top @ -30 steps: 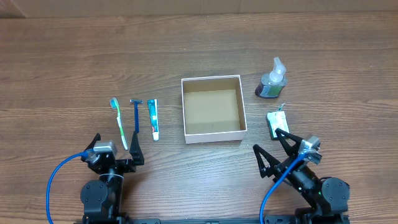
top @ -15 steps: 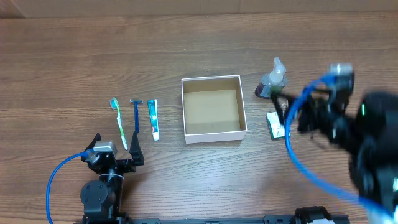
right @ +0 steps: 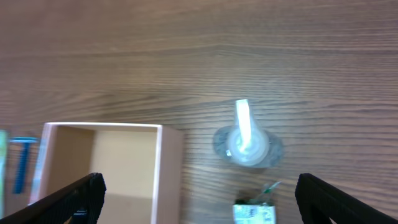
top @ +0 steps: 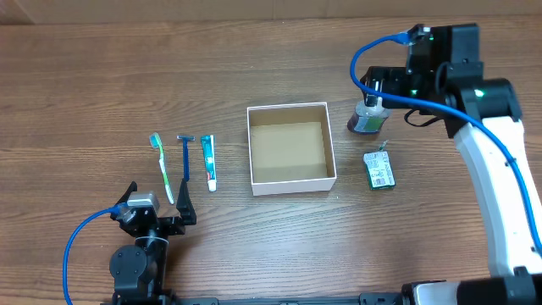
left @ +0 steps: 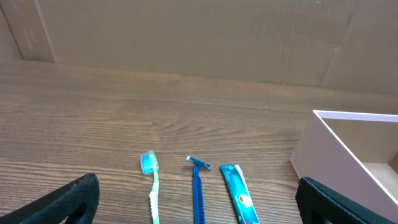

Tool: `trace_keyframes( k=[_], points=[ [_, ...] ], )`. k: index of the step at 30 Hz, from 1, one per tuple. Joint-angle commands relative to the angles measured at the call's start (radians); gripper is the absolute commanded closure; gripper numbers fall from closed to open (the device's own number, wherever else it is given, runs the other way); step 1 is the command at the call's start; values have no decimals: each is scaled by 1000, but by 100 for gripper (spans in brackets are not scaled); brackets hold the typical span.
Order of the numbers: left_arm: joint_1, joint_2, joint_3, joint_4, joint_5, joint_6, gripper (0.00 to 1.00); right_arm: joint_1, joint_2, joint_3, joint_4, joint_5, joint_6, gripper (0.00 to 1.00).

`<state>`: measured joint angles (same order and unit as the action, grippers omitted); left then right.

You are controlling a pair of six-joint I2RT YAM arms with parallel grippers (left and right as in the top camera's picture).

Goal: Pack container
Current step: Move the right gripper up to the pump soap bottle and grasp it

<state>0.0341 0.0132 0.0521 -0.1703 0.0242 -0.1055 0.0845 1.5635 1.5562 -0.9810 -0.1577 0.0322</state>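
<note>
The box sits empty in the middle of the worktop. The right claw hangs wide open over the bottle, ready to grab it. The left claw rests wide open too.

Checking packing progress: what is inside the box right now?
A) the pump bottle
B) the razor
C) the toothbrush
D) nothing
D: the container shows a bare brown floor; the toothbrush and razor lie left of it, and the pump bottle stands to its right.
</note>
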Motion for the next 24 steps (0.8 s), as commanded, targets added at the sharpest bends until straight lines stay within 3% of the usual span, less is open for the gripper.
trace_keyframes(
  k=[1, 6, 12, 20, 24],
  points=[
    [-5, -8, -6, 3, -6, -18, 0, -7, 48, 16, 32, 122, -46, 0],
    [-5, -8, -6, 3, -6, -18, 0, -6, 145, 15, 60, 120, -168, 2],
    [-5, -8, -6, 3, -6, -18, 0, -6, 238, 14, 115, 137, -167, 11],
    [-5, -8, -6, 3, -6, -18, 0, -6, 296, 14, 158, 135, -137, 12],
    [-5, -9, -6, 3, -6, -18, 0, -6, 319, 14, 162, 134, -137, 26]
  ],
)
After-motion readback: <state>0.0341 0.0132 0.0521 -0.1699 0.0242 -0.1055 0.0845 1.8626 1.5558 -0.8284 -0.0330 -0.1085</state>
